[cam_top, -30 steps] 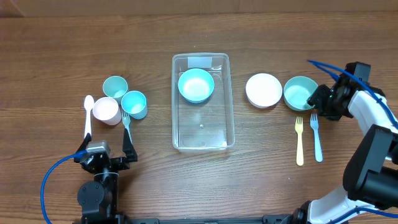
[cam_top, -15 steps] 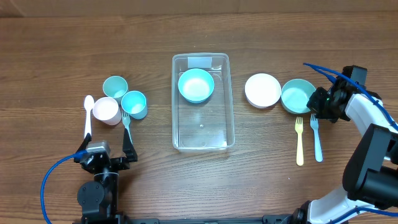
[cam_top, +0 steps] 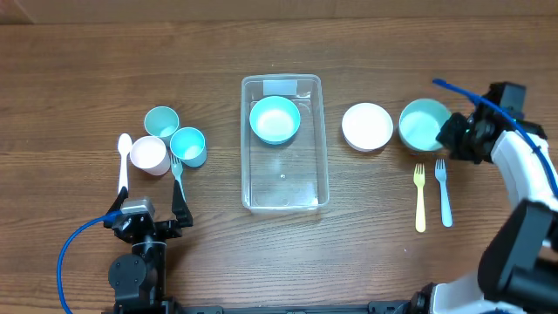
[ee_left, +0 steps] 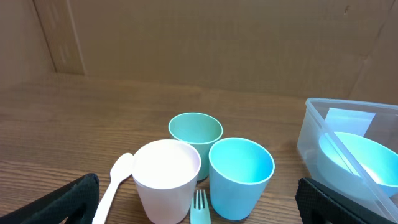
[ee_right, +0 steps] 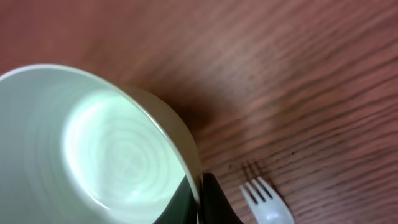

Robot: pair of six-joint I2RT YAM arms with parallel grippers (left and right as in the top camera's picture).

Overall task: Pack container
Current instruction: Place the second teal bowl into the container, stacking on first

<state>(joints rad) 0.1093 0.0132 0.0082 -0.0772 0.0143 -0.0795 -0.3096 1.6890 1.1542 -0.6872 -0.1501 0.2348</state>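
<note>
**Right hand pinches the pale green bowl; container sits mid-worktop**

The clear container (cam_top: pixel 284 144) stands at the centre of the wooden worktop (cam_top: pixel 87 70), its long side running away from the robot. A blue bowl (cam_top: pixel 275 119) sits inside it at the far end.

To its right stands a white bowl (cam_top: pixel 367 126), and just beside that a pale green bowl (cam_top: pixel 423 124). The right hand (cam_top: pixel 446 136) is closed on the pale green bowl's right rim. In the right wrist view the rim passes between the two dark fingers (ee_right: pixel 216 204) and the bowl sits tilted over its own shadow. Whether it is clear of the worktop cannot be told. A yellow fork (cam_top: pixel 419 196) and a blue fork (cam_top: pixel 444 192) lie side by side nearer the robot.

On the left, a green cup (cam_top: pixel 161 121), a blue cup (cam_top: pixel 188 146) and a white cup (cam_top: pixel 149 155) cluster together. A white spoon (cam_top: pixel 123 161) and a small teal fork (cam_top: pixel 176 166) lie beside them. The left hand (cam_top: pixel 146 213) rests near the front edge, spread wide and holding nothing.
</note>
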